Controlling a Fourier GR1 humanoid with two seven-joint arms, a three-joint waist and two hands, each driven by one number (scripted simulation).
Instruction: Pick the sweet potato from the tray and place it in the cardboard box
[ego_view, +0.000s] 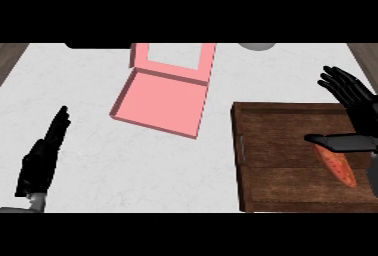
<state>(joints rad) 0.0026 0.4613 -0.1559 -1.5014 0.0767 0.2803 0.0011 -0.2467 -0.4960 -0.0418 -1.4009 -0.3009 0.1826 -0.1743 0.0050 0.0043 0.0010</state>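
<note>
Orange sweet potato (337, 167) lies lengthwise on the wooden tray (273, 165), near its right edge. My right hand (357, 107) hovers over its upper end, fingers spread, thumb across, holding nothing. I judge it stiff, tapered, fairly light; best grasped mid-length. The pink cardboard box (159, 103) sits open on the white counter (148, 170). My left hand (43, 157) rests open.

An orange-red sweet potato (336, 165) lies on the dark brown wood-grain tray (280, 150). The cardboard box (159, 102) is pink. The counter (148, 170) is white, faintly marbled. Both hands are black.
</note>
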